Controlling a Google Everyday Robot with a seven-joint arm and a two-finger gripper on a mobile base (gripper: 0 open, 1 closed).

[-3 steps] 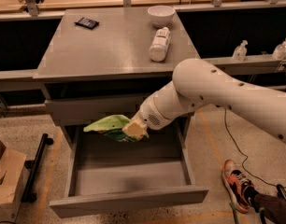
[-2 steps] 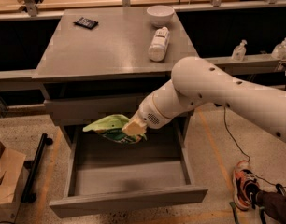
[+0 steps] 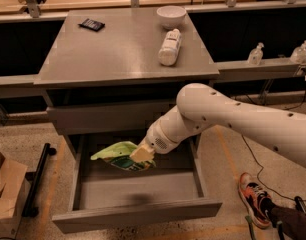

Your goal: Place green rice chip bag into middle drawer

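Observation:
The green rice chip bag [image 3: 118,155] is a crinkly light-green pouch held in the air above the open middle drawer [image 3: 138,189], over its back left part. My gripper [image 3: 141,154] is at the end of the white arm and is shut on the right end of the bag. The drawer is pulled out, with a flat grey bottom, low side walls and a plain front [image 3: 138,215]. The bag's shadow falls on the drawer floor. The closed plain drawer front [image 3: 108,119] sits just above.
On the grey tabletop [image 3: 113,49] lie a white bottle [image 3: 169,47], a white bowl [image 3: 171,16] and a small black object [image 3: 91,24]. A cardboard box [image 3: 5,189] stands at the left. A person's shoe [image 3: 255,199] is at the right on the floor.
The bag and gripper have moved clearly down toward the drawer. The shoe at the right has shifted.

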